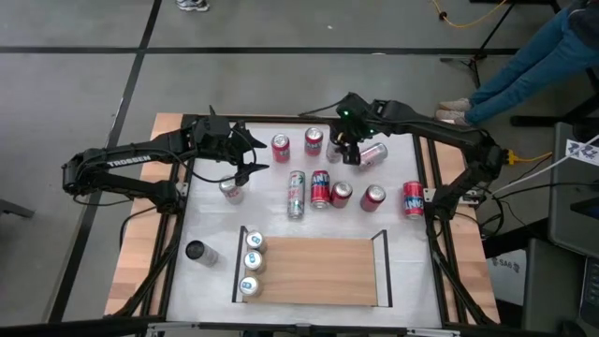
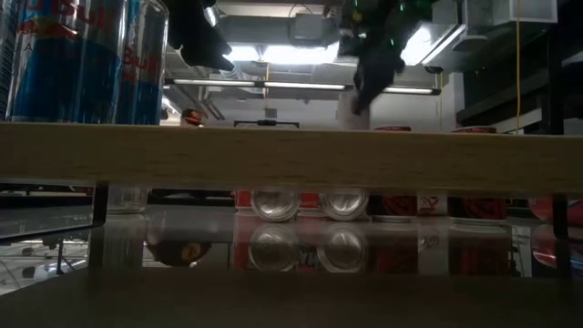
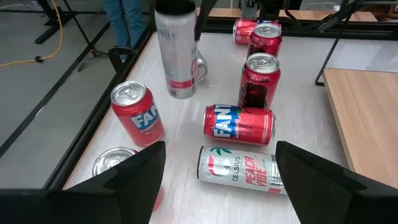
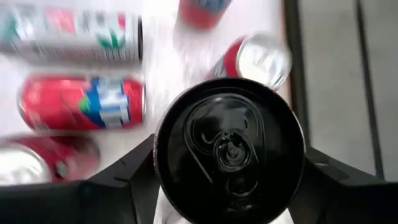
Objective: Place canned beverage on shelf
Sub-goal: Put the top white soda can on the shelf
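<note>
The shelf (image 1: pixel 318 270) is bare except 3 cans (image 1: pixel 252 262) at its left rail; loose cans (image 1: pixel 323 190) crowd the table behind it.

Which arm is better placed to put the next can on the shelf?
The right. Its hand is already closed around a black-topped can lifted above the table's far side. The left hand hangs open and empty over the cans at the far left, so it would first need a grasp.

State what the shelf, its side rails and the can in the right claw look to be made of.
The shelf: light wood or wood-look board, matte, with faint grain. Its side rails: thin black metal, likely painted. The can gripped by the right claw: metal, probably aluminium, with a glossy black stamped lid and pull tab.
</note>
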{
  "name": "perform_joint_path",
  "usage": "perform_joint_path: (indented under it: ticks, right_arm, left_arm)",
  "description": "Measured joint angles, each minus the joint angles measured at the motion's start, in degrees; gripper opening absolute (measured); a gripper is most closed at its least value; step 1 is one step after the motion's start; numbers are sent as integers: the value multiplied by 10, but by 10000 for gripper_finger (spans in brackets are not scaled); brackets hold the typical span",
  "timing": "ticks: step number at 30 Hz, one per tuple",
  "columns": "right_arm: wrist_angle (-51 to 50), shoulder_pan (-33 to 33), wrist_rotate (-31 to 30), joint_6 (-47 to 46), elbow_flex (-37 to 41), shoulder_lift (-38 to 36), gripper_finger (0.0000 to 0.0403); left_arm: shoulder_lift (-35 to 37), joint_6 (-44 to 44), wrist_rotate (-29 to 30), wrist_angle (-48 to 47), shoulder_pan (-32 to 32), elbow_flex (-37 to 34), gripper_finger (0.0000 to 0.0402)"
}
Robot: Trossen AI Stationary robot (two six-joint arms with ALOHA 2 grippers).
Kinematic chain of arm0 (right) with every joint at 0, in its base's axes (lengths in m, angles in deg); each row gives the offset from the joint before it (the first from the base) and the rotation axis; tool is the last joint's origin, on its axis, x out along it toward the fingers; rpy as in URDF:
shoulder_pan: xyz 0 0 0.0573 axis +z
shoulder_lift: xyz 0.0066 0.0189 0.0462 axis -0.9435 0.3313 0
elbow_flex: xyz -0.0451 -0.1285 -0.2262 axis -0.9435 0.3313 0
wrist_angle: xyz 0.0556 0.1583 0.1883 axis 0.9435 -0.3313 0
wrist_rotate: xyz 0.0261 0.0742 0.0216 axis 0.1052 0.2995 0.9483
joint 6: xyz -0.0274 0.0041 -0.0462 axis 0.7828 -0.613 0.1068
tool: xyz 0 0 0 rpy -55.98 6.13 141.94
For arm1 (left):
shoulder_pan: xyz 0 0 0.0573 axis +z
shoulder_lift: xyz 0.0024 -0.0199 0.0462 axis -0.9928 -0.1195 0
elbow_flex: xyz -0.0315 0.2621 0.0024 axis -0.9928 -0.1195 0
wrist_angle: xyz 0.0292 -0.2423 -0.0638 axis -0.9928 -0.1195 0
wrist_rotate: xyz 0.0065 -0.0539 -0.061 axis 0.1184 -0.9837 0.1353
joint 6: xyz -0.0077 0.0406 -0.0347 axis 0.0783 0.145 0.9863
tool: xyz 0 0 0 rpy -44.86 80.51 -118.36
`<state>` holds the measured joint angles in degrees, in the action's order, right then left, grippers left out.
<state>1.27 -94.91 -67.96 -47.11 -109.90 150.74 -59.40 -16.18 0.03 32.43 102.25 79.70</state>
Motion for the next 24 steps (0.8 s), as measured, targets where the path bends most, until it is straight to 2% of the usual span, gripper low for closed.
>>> perform_joint_path:
  ticks: [12,16,24]
  right_arm:
    - [-25,132,-9,-161,-128,0,252]
    - [-17,186,-15,-225,-136,-1,252]
    - [-3,302,-88,-329,-136,6,252]
  left_arm:
    - [0,-8,1,0,0,0,297]
    - [0,-10,1,0,0,0,297]
    - [0,-10,0,0,0,0,297]
